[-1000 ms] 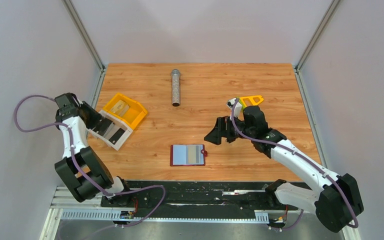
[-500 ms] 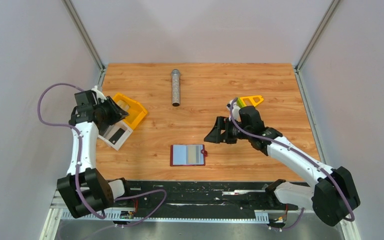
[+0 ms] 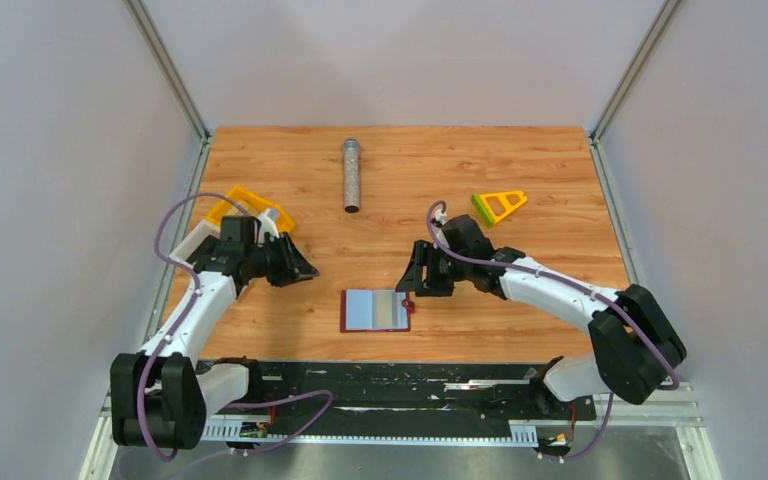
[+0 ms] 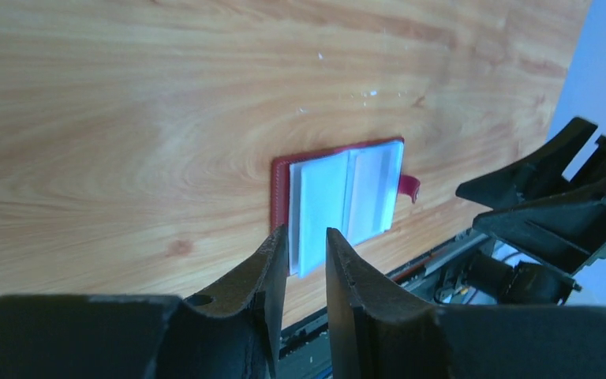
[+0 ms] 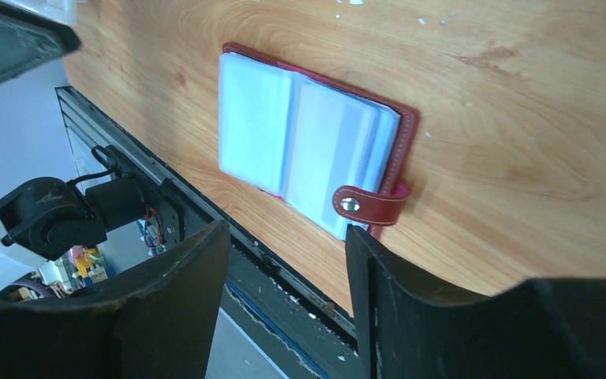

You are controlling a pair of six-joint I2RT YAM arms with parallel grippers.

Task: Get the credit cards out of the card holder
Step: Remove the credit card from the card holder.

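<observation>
Card holder [image 3: 376, 310] lies open & flat near the table's [image 3: 540, 160] near edge, abt mid-width, with its snap tab [image 3: 407, 305] sticking out on the right side. Pockets look pale blue-white from both my wrists. From above the right page has a tan tint, but I can't tell if that's a card.

My left gripper [image 3: 302, 270] sits left of the holder, apart from it. Fingers are narrow, slim gap, nothing betw. them. My right gripper [image 3: 409, 287] is just beside the tab, fingers fairly wide, holding nothing.

Metal tube [image 3: 351, 175] lies twd the far edge. Yellow-green triangle [image 3: 498, 205] is far-right. Yellow tray [image 3: 230, 203] is by the left edge, partly behind my arm.
</observation>
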